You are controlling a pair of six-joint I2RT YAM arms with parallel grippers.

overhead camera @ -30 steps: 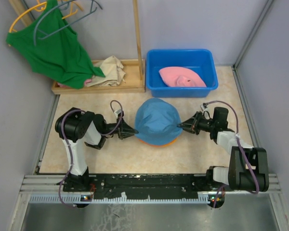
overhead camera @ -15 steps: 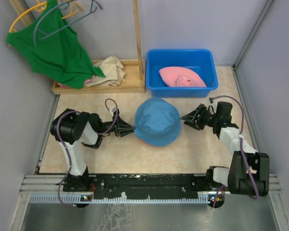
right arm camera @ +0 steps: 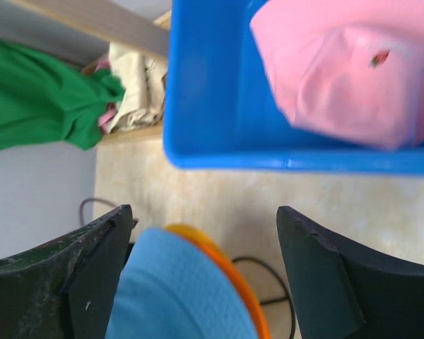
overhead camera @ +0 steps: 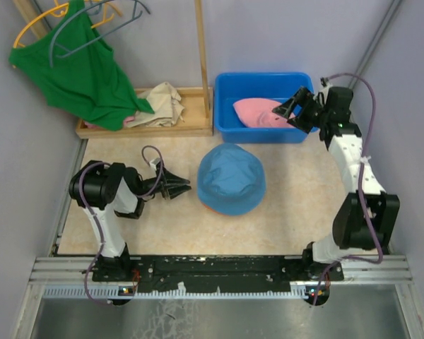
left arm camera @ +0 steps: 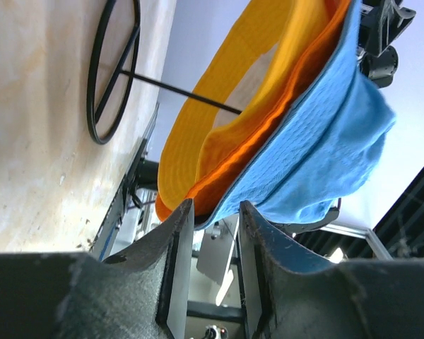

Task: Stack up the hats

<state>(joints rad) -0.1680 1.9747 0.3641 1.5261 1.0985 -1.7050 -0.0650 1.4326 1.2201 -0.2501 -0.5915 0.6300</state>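
The light blue hat [overhead camera: 231, 178] lies crown up on the table, on top of a stack; a bright orange brim [overhead camera: 213, 209] peeks out beneath it. The left wrist view shows the layered brims from the side: yellow-orange hat [left arm camera: 198, 134], bright orange hat [left arm camera: 275, 113], light blue hat [left arm camera: 325, 155]. My left gripper [overhead camera: 186, 188] sits open just left of the stack, nothing between its fingers [left arm camera: 175, 247]. The pink hat [overhead camera: 263, 113] lies in the blue bin [overhead camera: 226, 85]. My right gripper [overhead camera: 288, 109] hovers open by the pink hat [right arm camera: 346, 85], holding nothing.
A green tank top [overhead camera: 85, 74] hangs on a hanger at the back left. A beige cloth [overhead camera: 162, 102] lies in a wooden tray [overhead camera: 155, 130] beside a wooden post [overhead camera: 201, 56]. Walls close in on both sides. A purple cable [left arm camera: 113, 70] loops near the left arm.
Both grippers let go of the blue hat's brim and opened. The left one backed off a little to the left. The right arm swung up and back to the blue bin.
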